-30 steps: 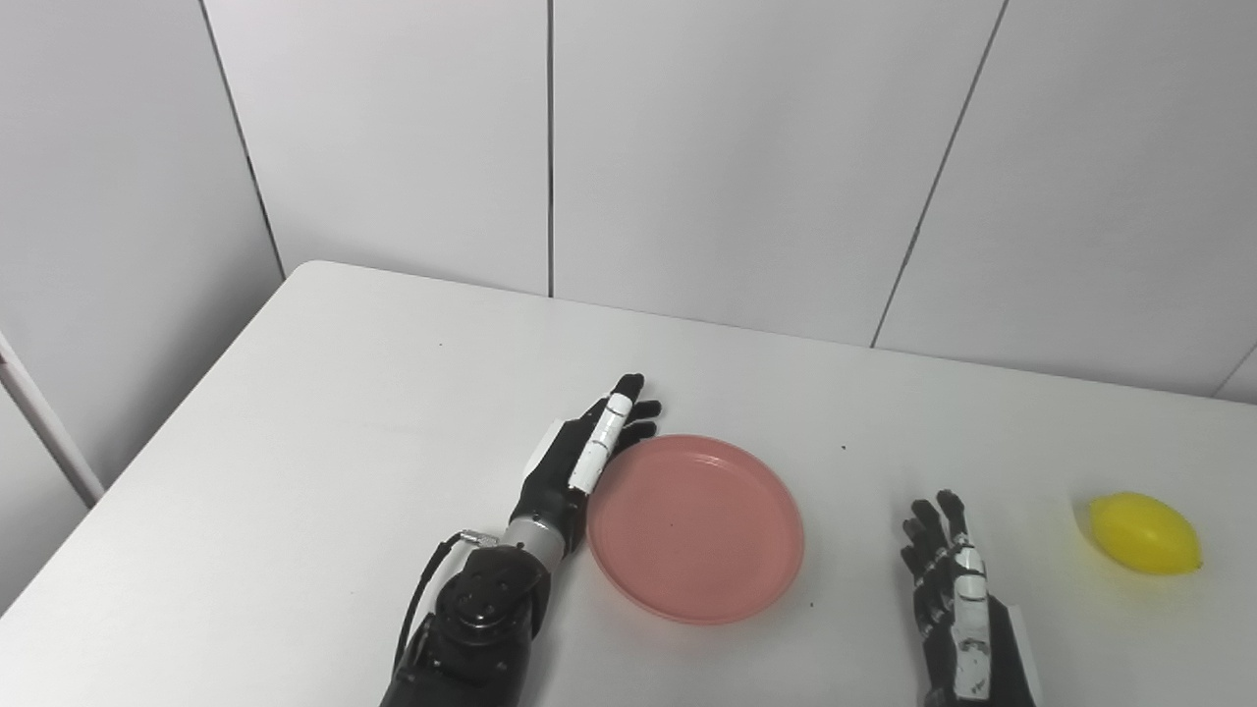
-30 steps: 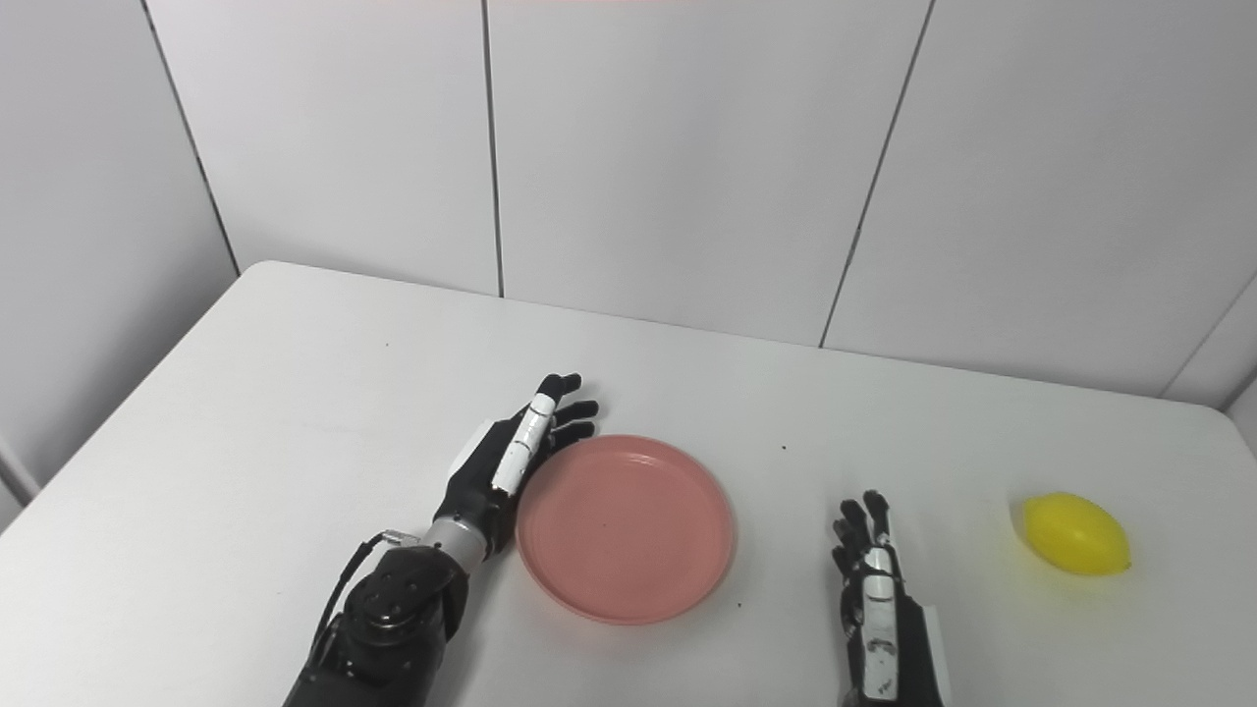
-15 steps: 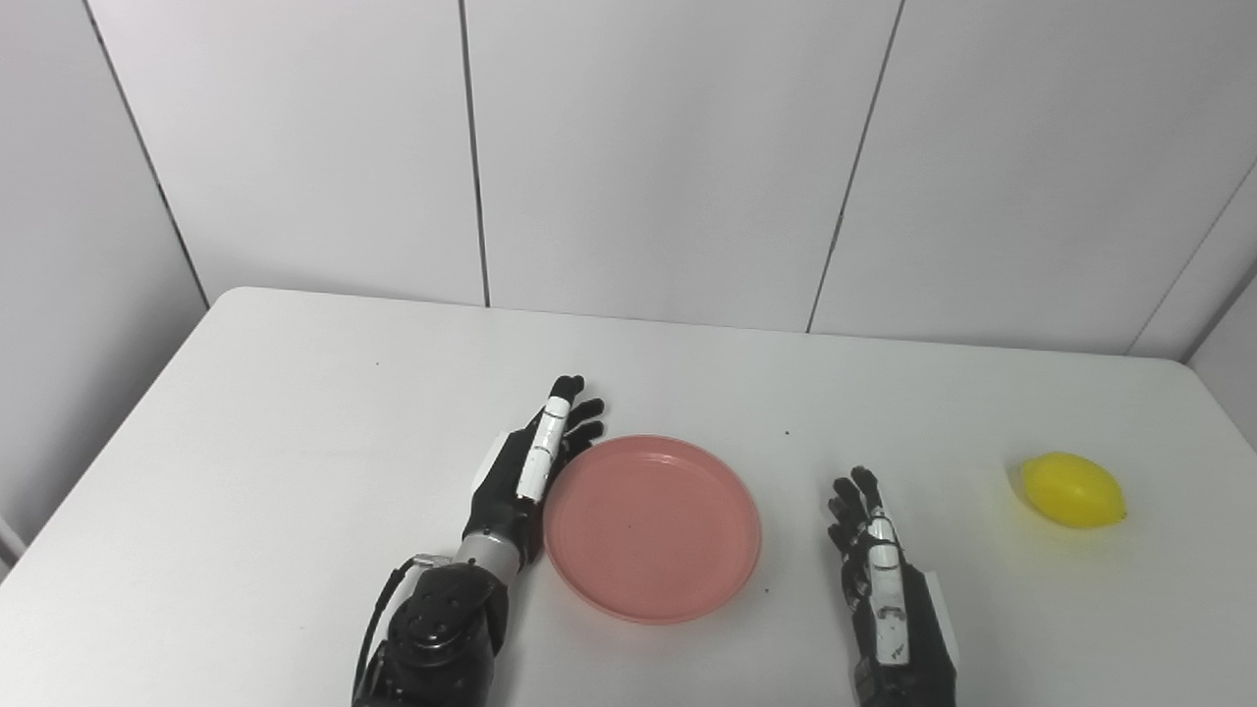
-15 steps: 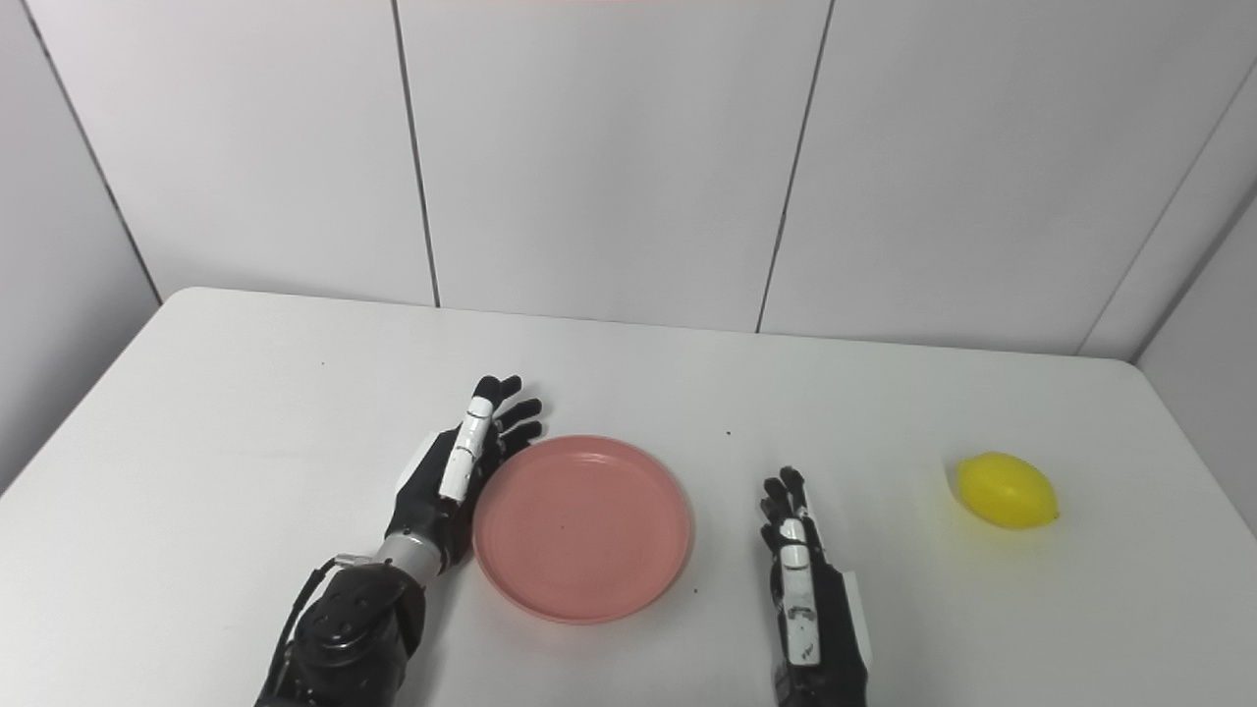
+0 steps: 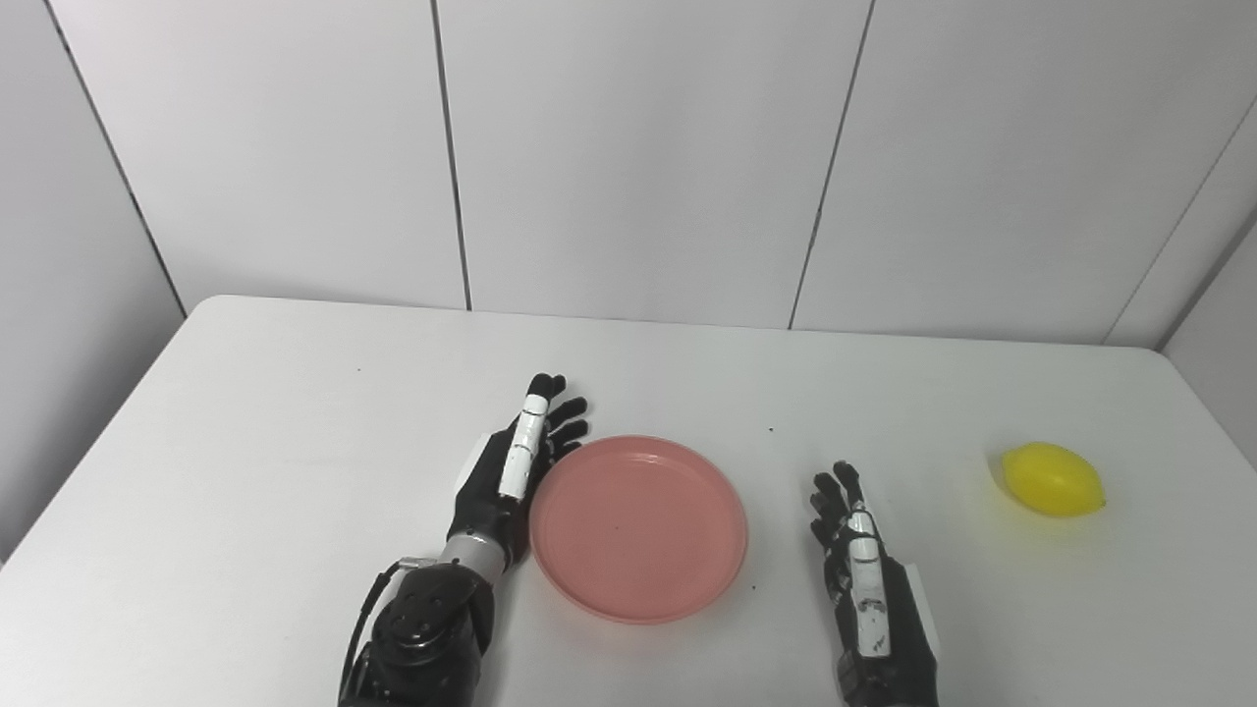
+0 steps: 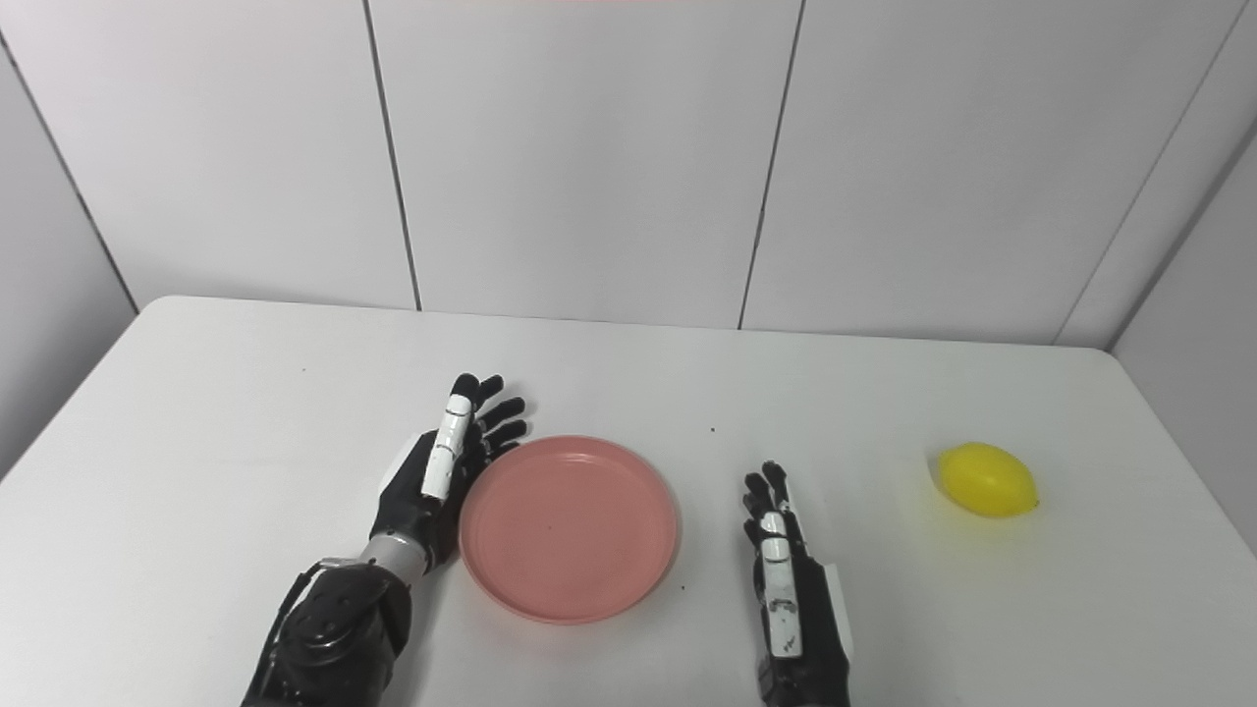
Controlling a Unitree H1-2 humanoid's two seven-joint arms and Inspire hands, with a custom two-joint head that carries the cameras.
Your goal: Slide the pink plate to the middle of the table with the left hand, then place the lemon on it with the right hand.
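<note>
White table fills the lower frame, rounded far corners, backed by a grey panelled wall with dark vertical seams. A few tiny dark specks on the tabletop near the plate.

Pink plate — round, shallow, raised rim, lying flat at about the middle of the table toward the near edge. Nothing on it.

Left hand — arm enters from bottom left, black with a white strip along one finger. Hand stands on edge, fingers straight and slightly spread, pointing away from the robot. Flat of the hand lies along the plate's left rim, touching it or very nearly; the exact contact line is hard to make out. Holds nothing, fingers not curled around anything.

Right hand — arm enters from bottom right. Also on edge, fingers extended and slightly spread, pointing away from the robot. Empty. It sits to the right of the plate with a clear gap of bare table between them, and well apart from the lemon.

Lemon — yellow, lying on its side far right on the table, near the right edge, faint yellow tint on the surface around it. Untouched by either hand.
</note>
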